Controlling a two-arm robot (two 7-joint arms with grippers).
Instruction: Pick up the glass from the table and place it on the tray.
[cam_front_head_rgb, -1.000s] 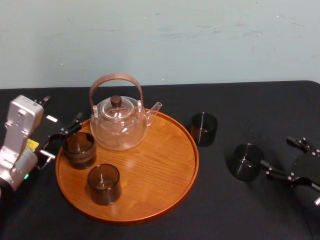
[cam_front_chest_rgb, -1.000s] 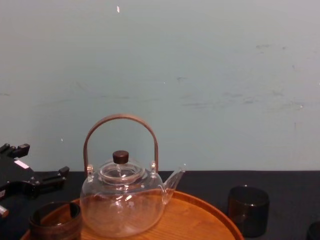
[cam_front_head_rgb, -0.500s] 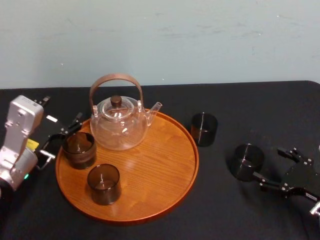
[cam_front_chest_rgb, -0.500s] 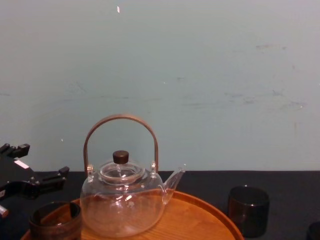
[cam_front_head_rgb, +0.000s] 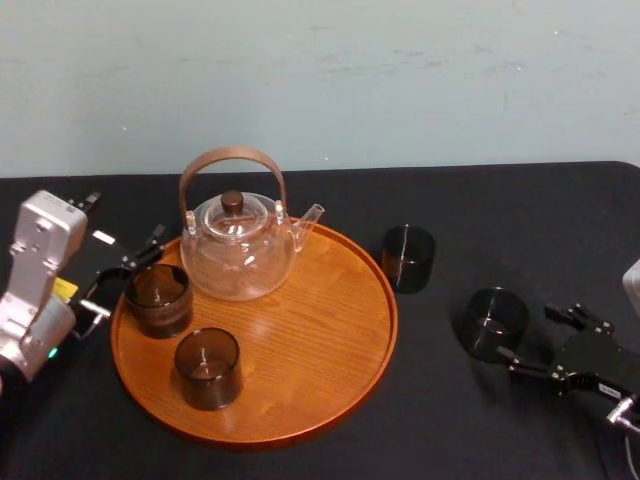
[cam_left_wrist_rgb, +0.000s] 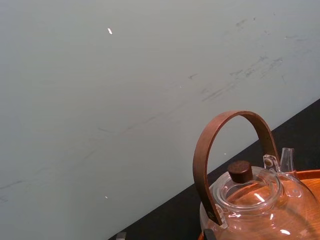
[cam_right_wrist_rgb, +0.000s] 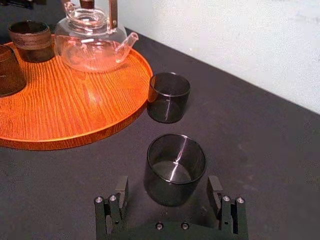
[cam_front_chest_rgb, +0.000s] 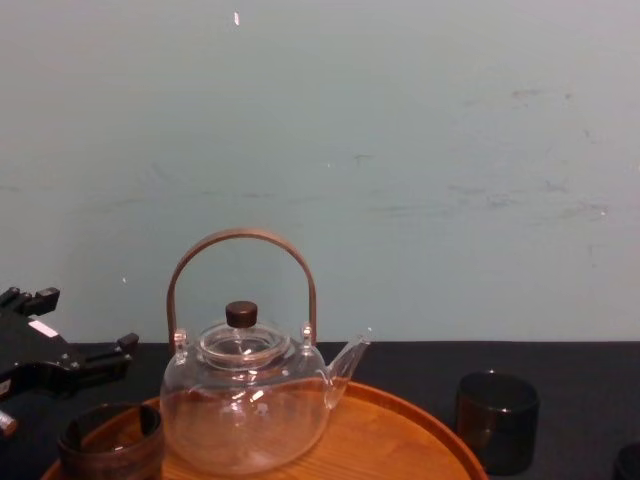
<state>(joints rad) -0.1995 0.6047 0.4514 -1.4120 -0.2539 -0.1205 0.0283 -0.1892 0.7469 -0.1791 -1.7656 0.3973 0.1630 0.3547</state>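
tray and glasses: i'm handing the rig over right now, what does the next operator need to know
Right hand: open, fingers still short of the near glass on the table, not closed on it.
Left hand: open, at the tray left rim.
Done: two glasses on the tray with the teapot.
Left: grip, lift, place near glass; second glass waits by the right rim.

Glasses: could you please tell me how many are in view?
4. On the tray: rear glass by the teapot, front glass nearer the robot. On the table: middle glass by the tray's rim, right glass before the open right claw.
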